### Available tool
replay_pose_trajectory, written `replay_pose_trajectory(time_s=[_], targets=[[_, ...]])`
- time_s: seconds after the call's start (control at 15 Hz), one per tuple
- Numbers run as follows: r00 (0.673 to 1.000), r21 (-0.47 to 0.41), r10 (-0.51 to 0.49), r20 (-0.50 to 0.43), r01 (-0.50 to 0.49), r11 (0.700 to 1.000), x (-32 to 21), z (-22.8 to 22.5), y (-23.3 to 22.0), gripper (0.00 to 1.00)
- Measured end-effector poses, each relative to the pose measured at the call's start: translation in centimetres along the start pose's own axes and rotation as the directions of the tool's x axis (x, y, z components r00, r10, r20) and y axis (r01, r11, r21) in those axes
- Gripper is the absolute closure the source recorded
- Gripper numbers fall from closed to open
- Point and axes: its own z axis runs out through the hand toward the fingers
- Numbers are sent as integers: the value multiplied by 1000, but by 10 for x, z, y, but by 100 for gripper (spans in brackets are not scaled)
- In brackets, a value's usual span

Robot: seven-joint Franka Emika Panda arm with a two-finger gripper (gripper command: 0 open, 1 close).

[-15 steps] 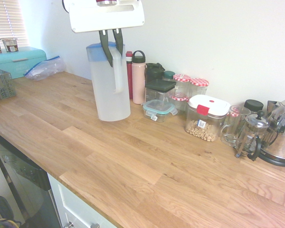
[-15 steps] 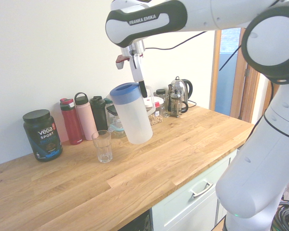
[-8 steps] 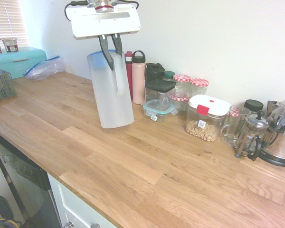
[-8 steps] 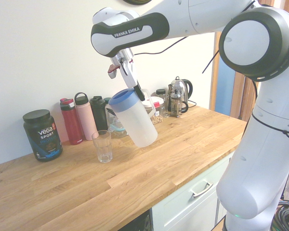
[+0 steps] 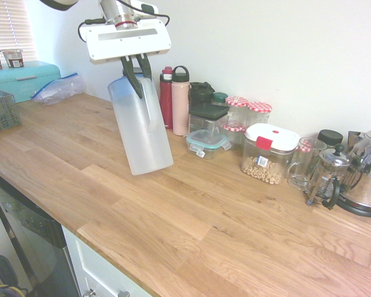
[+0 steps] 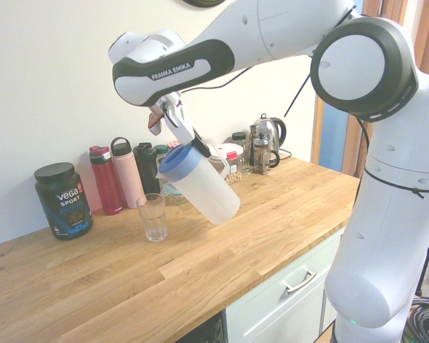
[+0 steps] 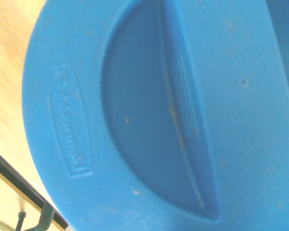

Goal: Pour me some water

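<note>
The pitcher (image 6: 204, 189) is being held at a steep incline over the worktop (image 6: 107, 286). Its long axis is running diagonally in both exterior views: the blue lid (image 6: 180, 162) is forming the upper left end, and the base (image 6: 224, 213) is forming the lower right end. The pitcher is therefore standing neither upright nor level. In the second exterior view, the lid end is leaning toward the side of the drinking glass (image 6: 153, 217), which is standing upright on the worktop, apart from the pitcher. The side handle (image 5: 151, 111) is facing the right of the picture in the first exterior view. The jaws are closing on the pitcher at its handle, near the lid. In the wrist view, the lid is filling most of the field, and its embossed lettering is showing near the rim.

Compared with one second earlier, the pitcher is showing a clearly greater tilt. In the second exterior view, the lid is lying lower and slightly further left, while the base is lying further right. In the first exterior view, the jaws are sitting lower and further left, and more of the red bottle (image 5: 166, 102) is showing beside the pitcher. The glass is keeping its position and its upright attitude.
</note>
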Motion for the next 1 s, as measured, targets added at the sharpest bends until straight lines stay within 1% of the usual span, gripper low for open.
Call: replay_pose_trajectory(time_s=[0.27, 0.67, 1.0], targets=[[1000, -48, -3, 26, 5, 999, 18, 14, -15, 100], [999, -84, 9, 33, -6, 996, 44, 15, -16, 100], [999, -110, 1, 44, 4, 994, 50, 15, -21, 100]])
